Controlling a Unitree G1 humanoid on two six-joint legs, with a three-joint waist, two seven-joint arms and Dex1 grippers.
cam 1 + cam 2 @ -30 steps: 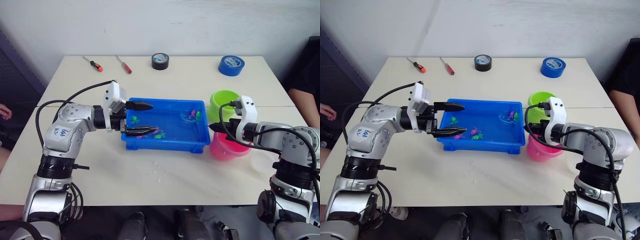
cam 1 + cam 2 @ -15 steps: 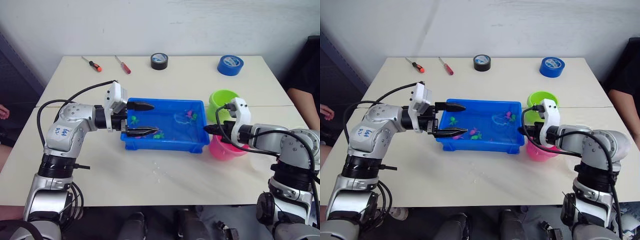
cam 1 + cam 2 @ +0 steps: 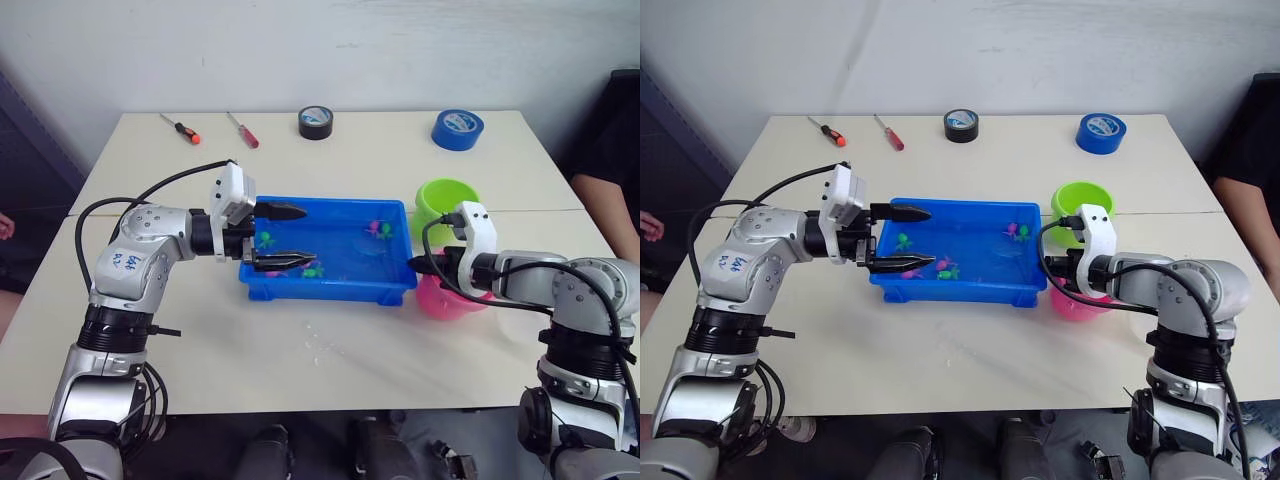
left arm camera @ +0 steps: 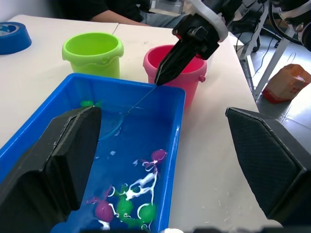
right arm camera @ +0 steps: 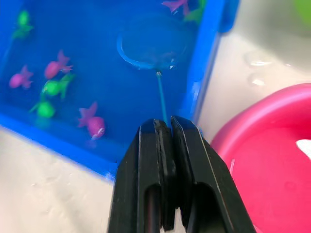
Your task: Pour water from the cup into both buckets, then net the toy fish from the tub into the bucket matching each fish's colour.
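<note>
My right fingers (image 5: 165, 141) pinch the net (image 5: 153, 44) by its thin, light, probably slippery handle end, while my left fingers (image 3: 283, 236) are spread over the tub (image 3: 330, 290).

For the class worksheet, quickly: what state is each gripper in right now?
Left gripper: jaws open, holding nothing, over the tub.
Right gripper: jaws closed on the net handle.

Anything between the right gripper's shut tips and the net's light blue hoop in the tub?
Only the net's own thin handle, running from the right gripper to the hoop over bare blue tub floor, per the right wrist view.
</note>
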